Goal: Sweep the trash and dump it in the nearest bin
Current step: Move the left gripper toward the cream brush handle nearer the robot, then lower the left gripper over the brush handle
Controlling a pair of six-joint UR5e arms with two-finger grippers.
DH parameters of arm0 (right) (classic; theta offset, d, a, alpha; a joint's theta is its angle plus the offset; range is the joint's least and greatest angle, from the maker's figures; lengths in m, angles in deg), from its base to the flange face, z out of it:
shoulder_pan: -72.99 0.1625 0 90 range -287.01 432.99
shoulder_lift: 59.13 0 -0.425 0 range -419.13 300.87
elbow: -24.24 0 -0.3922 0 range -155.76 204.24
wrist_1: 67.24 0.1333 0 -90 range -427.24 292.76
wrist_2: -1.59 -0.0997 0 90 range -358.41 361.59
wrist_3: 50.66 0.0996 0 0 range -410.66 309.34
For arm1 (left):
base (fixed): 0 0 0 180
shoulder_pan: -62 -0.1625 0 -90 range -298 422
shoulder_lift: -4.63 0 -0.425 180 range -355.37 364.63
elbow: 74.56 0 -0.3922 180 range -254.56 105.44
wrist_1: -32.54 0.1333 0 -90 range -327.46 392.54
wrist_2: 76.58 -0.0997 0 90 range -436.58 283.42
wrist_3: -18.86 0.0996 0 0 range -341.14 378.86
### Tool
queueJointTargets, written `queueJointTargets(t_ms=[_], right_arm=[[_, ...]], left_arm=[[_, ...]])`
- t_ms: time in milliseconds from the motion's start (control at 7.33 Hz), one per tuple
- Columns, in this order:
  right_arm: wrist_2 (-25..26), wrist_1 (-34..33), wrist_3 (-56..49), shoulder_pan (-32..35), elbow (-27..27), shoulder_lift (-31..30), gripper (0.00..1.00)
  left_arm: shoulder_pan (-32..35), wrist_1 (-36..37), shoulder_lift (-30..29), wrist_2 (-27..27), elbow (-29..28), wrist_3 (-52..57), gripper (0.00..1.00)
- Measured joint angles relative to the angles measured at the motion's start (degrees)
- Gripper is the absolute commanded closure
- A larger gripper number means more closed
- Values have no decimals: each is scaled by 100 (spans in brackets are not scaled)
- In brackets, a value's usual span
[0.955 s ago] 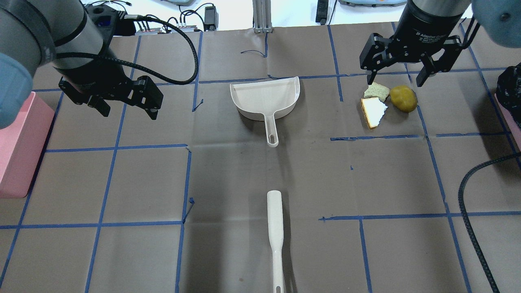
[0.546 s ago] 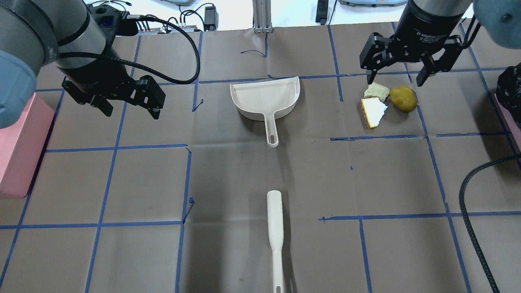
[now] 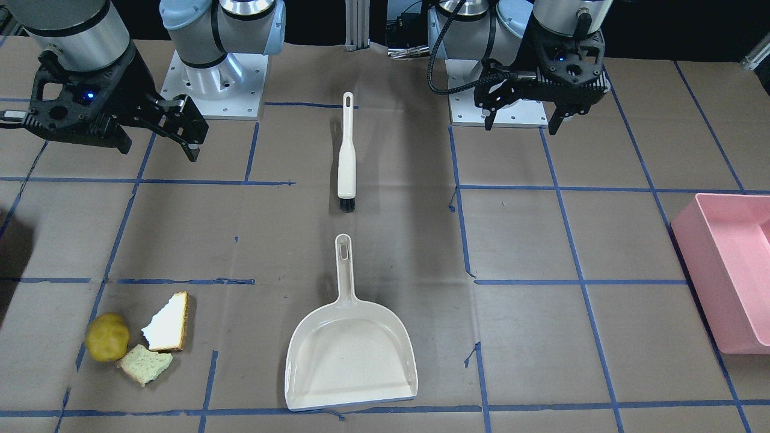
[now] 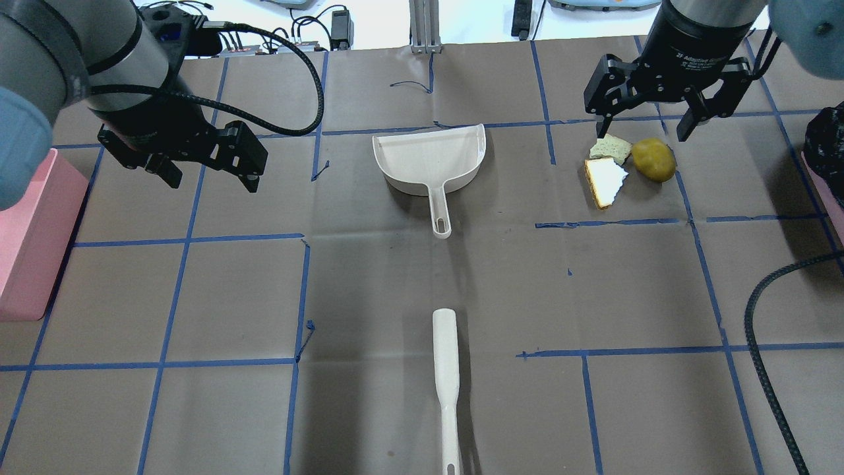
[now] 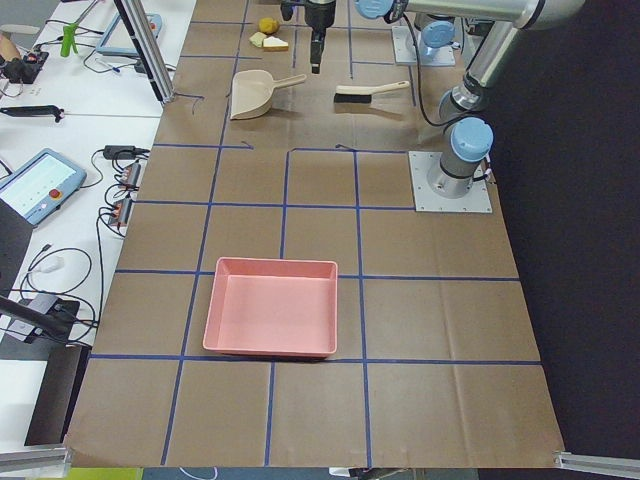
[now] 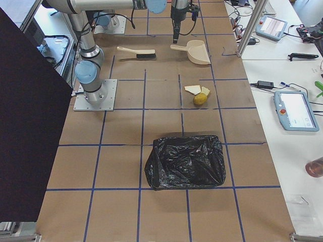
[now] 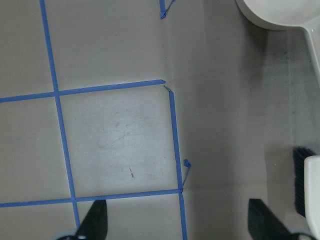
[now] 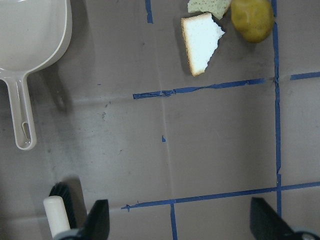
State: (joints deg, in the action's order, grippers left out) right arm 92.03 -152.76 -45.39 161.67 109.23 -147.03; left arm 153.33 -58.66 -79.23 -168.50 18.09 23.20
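The brown papered table [image 4: 593, 297], gridded with blue tape, fills the overhead view. A pink bin [image 5: 270, 310] sits low in the centre of the left side view, and a bin lined with a black bag [image 6: 184, 161] sits low in the centre of the right side view.

In the overhead view, the left gripper [image 4: 212, 183] hangs at the upper left, jaws spread wide and empty. The right gripper [image 4: 641, 134] hangs at the upper right, also wide and empty.

A white dustpan [image 4: 428, 158] lies at the upper centre, with its handle pointing down the frame. A white brush [image 4: 446, 376] lies at the lower centre, in line with it.

The trash sits at the upper right, close together. It is a yellow-green ball [image 4: 653, 159], a white bread piece with brown crust [image 4: 605, 181] and a pale yellowish piece [image 4: 611, 146]. No gripper touches any of it.
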Motion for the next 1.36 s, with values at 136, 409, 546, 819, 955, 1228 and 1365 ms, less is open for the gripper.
queueJointTargets(t_ms=[136,409,546,819,955,1228,1365], right_arm=[[18,-1,13,0,0,0,0],[21,-5,49,0,4,4,0],[20,-2,57,0,3,3,0],[23,0,62,0,2,1,0],[20,1,62,0,5,1,0],[12,-9,62,0,3,0,0],[7,-23,62,-1,1,1,0]], left_arm=[[16,-3,49,8,1,-5,0],[56,-10,7,20,69,-202,0],[101,19,-17,35,242,-554,0],[549,349,-32,11,611,-1192,0],[926,662,-36,-2,743,-1505,0],[1445,1032,-41,0,1052,-2280,0],[1562,1193,-37,17,1245,-2563,0]])
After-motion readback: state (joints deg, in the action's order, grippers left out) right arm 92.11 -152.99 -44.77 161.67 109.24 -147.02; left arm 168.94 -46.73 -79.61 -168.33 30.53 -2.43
